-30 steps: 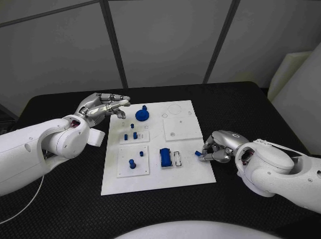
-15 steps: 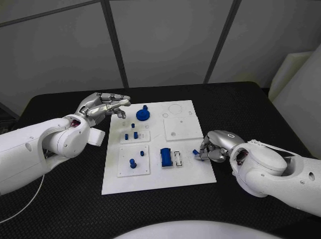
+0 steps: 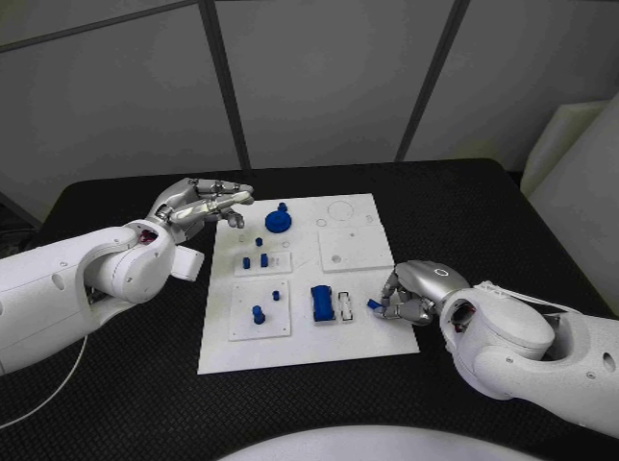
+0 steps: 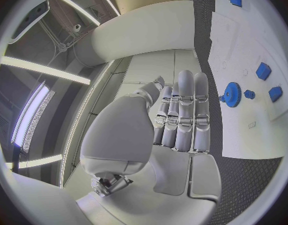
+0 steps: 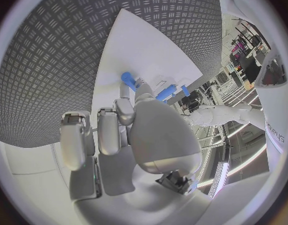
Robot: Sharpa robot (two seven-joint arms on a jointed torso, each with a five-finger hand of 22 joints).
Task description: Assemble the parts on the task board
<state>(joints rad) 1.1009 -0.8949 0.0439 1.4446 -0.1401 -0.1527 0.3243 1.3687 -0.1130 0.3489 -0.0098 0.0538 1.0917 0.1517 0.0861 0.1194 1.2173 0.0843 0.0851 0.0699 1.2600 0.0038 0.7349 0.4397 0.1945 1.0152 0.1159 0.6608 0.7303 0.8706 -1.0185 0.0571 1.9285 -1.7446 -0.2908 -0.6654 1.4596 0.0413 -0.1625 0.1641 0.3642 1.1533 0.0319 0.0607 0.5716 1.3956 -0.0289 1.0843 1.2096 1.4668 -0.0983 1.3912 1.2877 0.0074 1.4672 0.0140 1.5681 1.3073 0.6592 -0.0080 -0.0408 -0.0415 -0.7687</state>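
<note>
- Lower right of the head view: your right hand (image 3: 416, 291) pinches a small blue part (image 3: 376, 304) at the right edge of the task board (image 3: 309, 351), just beside the blue block (image 3: 319, 303) and its white slot (image 3: 344, 305).
- Judged step: grasping that part; next, line it up over its seat.
- Upper left: your left hand (image 3: 199, 205) hovers at the board's far corner, fingers loosely curled, holding nothing.

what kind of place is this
Likely a robotics lab test bench: a black table with a white task board carrying blue parts, grey partition panels behind, and strip ceiling lights in the wrist views.
</note>
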